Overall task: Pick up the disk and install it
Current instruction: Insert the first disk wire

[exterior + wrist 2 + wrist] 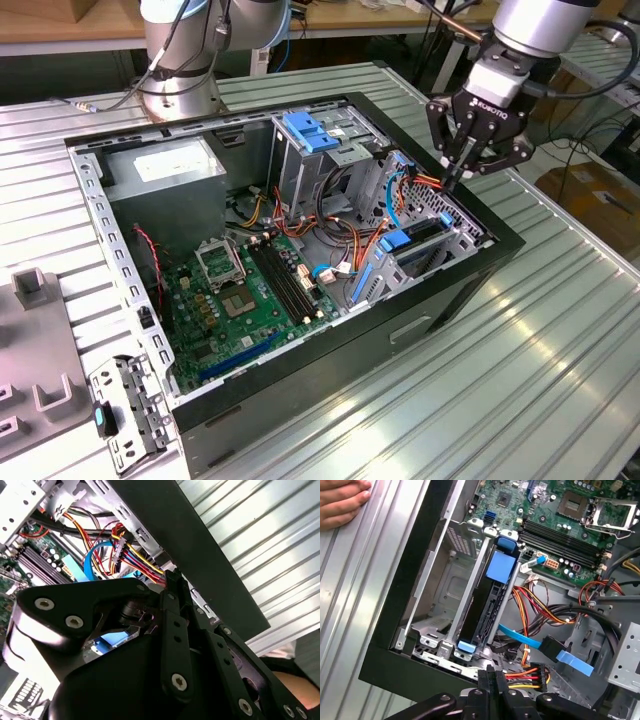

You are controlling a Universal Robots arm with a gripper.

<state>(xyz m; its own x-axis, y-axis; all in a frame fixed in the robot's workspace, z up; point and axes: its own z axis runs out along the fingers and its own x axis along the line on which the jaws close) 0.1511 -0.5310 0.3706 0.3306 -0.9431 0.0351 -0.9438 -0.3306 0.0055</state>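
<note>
The disk [487, 605] stands on edge in the drive bay at the corner of the open computer case [400, 325], with a blue tab at each end. In the exterior view the disk [418, 240] sits low in the bay at the case's right end. My gripper [453, 182] hangs just above that bay, fingers closed on something thin and pointing down. In the first wrist view my gripper [493, 676] is a little off the disk's near blue tab [466, 646], beside a bundle of coloured wires. The second wrist view shows the closed fingertips [172, 577] over the case wall.
A grey cage with a blue handle [310, 135] stands mid-case, a grey power supply box [165, 165] at the back left, the green motherboard [250, 290] on the floor. Loose cables [345, 225] cross the middle. A person's hand [340, 500] rests on the ribbed table beside the case.
</note>
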